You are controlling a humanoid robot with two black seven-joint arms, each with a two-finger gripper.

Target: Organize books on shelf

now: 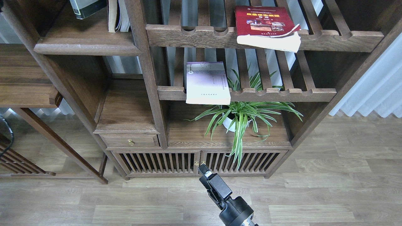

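Observation:
The red book (pixel 265 22) lies flat on the upper slatted rack, its front overhanging the rail. The lavender-white book (pixel 207 83) lies flat on the lower slatted rack, also overhanging. A book with a pale face and dark border (pixel 87 8) shows at the top left above the solid shelf (pixel 84 47), cut off by the frame edge; what holds it is hidden. My right gripper (pixel 205 171) points up from the bottom centre, low in front of the cabinet doors and far below the books; its fingers cannot be told apart. My left gripper is out of view.
Thin books (pixel 117 15) stand upright at the right end of the solid shelf. A potted spider plant (pixel 240 117) sits under the lower rack. A slatted cabinet (pixel 198 161) and a small drawer (pixel 130 141) are below. A side table (pixel 25 78) stands at left.

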